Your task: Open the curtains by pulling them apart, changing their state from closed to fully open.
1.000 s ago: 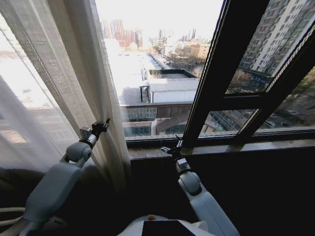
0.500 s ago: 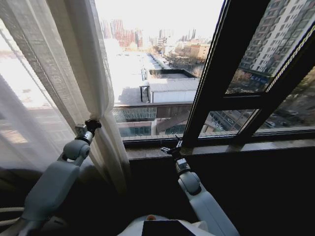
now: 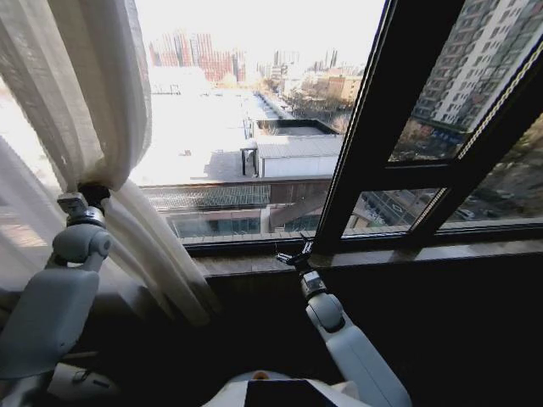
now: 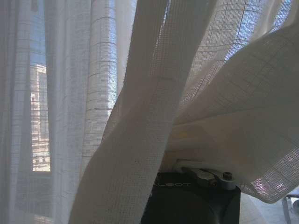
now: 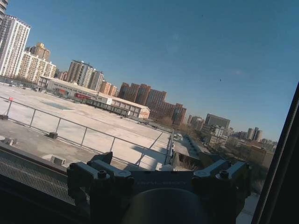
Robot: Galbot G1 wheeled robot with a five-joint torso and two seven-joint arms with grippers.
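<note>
Curtains: the curtains (image 3: 102,110), sheer cream pleats, are gathered at the far left of the window, bunched at waist height.
Left gripper: the left gripper (image 3: 92,197) is clamped on the gathered fabric; in the wrist view cloth drapes over its body.
Right gripper: the right gripper (image 3: 293,258) rests near the window sill (image 3: 441,252), fingers spread, holding nothing.
Change: over the last second the left arm has dragged the bundle further left, baring more glass.
Meaning: this panel looks only partly drawn.
</note>
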